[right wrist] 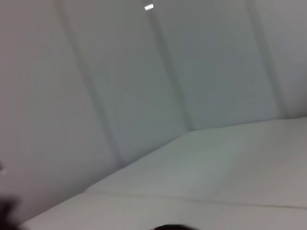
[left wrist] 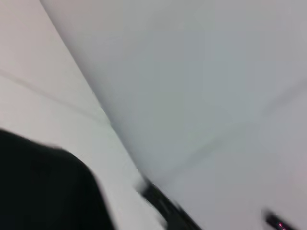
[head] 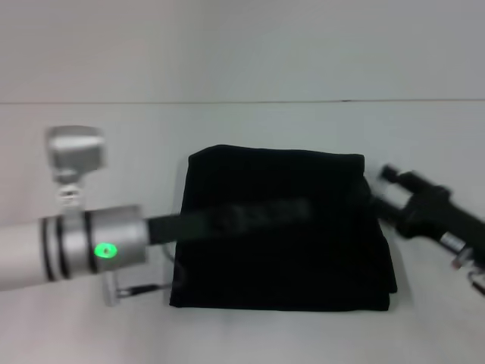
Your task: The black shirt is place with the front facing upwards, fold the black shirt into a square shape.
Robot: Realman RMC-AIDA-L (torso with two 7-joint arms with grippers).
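Observation:
The black shirt (head: 280,227) lies folded into a rough rectangle in the middle of the white table (head: 250,334); no lettering or label shows. My left arm reaches in from the left, and its gripper (head: 292,211) is stretched well above the middle of the shirt, black against black. My right gripper (head: 386,178) is at the shirt's right edge, near its far right corner. In the left wrist view a part of the shirt (left wrist: 43,187) fills one corner, and a dark piece of the other arm (left wrist: 165,206) shows farther off. The right wrist view shows mostly table and wall, with dark bits at the bottom and lower left.
A white wall (head: 242,45) stands behind the table. The left arm's silver wrist with a green light (head: 104,249) hangs over the table's left side. Bare table lies to the left, in front of and behind the shirt.

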